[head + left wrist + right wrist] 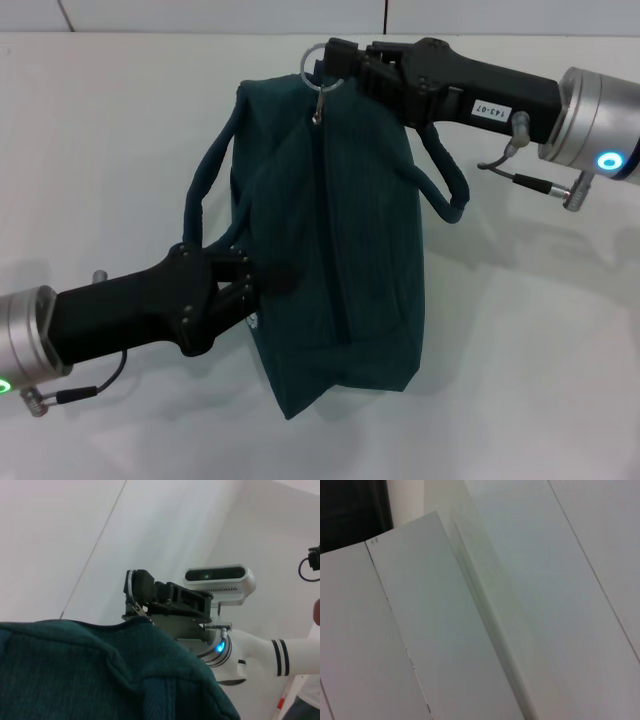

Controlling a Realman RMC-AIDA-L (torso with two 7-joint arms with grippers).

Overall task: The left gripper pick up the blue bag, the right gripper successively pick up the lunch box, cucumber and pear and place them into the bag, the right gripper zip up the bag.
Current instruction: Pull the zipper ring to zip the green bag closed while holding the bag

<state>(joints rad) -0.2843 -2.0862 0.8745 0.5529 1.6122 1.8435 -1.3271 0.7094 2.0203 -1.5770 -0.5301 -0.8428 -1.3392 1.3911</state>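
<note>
The blue bag [330, 250] is in the middle of the head view, over the white table [530, 350]. Its zip line runs along the top side from the far end to the near end, and it looks closed along the whole length that I can see. One loop handle [205, 195] hangs on the bag's left side and the other handle [445, 185] hangs on its right side.

The left gripper [262, 282] comes from the lower left of the head view. Its fingers are pressed onto the left side of the bag near the front corner, and they hold the fabric there.

The right gripper [335, 62] comes from the upper right and is at the far end of the bag. Its fingers are closed on the metal ring [318, 72] of the zip pull, which stands just above the bag's far edge. In the left wrist view the same right gripper [136, 591] is seen above the edge of the bag [100, 670], with the ring [129, 587] at its tip.

The right wrist view shows only white panels [470, 630] and a dark strip in one corner.

The lunch box, the cucumber and the pear are not visible in any view.
</note>
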